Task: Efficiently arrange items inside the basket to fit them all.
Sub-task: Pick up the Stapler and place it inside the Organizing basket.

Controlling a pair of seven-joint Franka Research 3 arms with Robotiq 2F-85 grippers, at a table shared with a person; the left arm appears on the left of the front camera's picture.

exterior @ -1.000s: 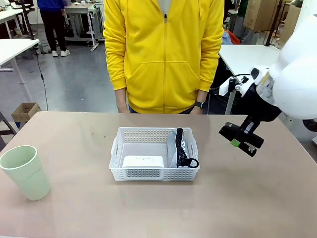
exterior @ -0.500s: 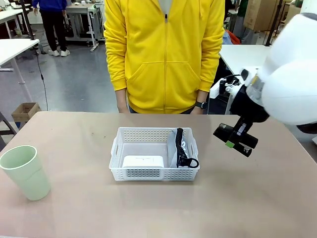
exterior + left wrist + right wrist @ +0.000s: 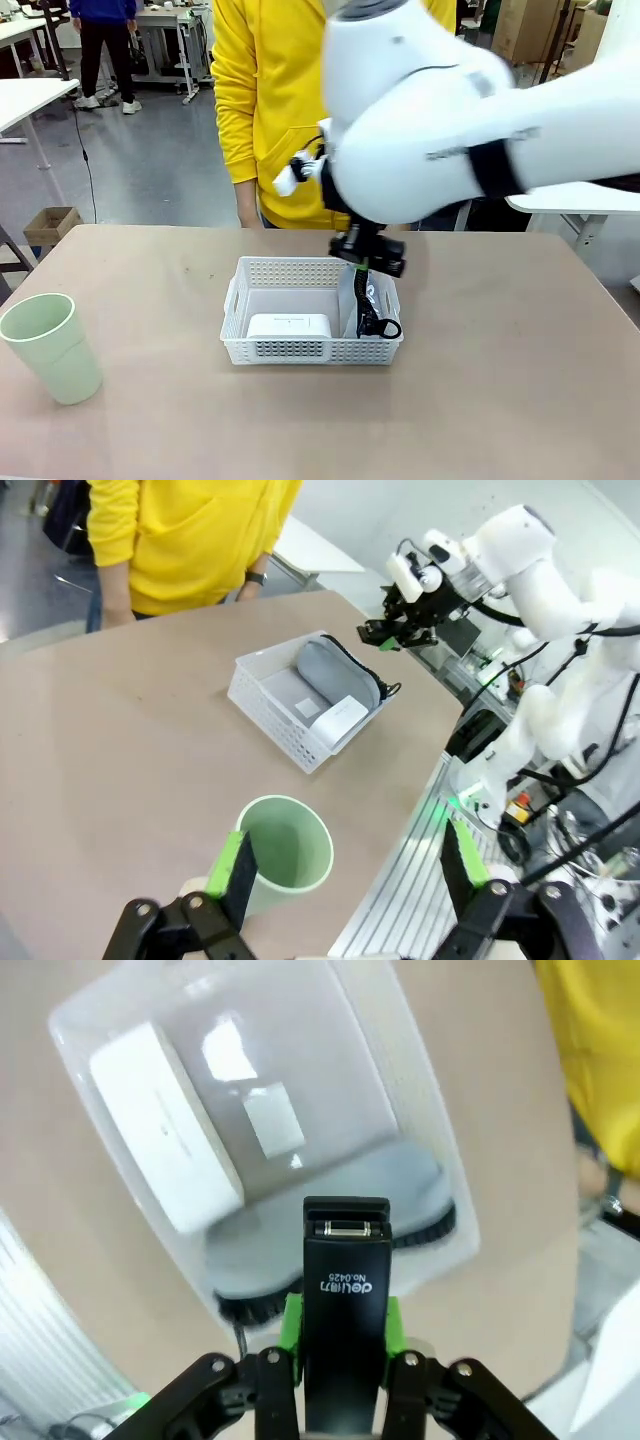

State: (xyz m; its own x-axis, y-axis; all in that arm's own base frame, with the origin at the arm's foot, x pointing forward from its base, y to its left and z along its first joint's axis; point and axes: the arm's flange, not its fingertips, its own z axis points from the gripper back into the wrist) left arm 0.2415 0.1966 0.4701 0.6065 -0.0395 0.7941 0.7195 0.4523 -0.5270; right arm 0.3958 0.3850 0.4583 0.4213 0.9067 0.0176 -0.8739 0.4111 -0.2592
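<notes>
Stapler [image 3: 347, 1260]: black, gripped at its rear end, its nose out over the pouch end of the basket; above it, not yet inside.
Handling: probably stiff, dense for its size and smooth-shelled, so it could slip. It is hinged, so a hold across the flanks looked sounder than top-and-bottom.
Right pincer [image 3: 345, 1330]: clenched on the stapler, a green pad on each flank.
Basket [image 3: 300, 350]: sat mid-desk [image 3: 500, 400], in front of the person in yellow [image 3: 270, 100].
Contents: grey pouch [image 3: 352, 300] propped along the end wall on the robot's right, black strap looped at the near corner; white screen device [image 3: 289, 325] against the near long wall; bare floor behind it.
Cup [image 3: 50, 345]: upright and empty on the desk, well apart at the robot's left; likely light and thin-walled, easily squashed.
Left pincer [image 3: 350, 865]: released, holding nothing, held back off to the side of the cup.
</notes>
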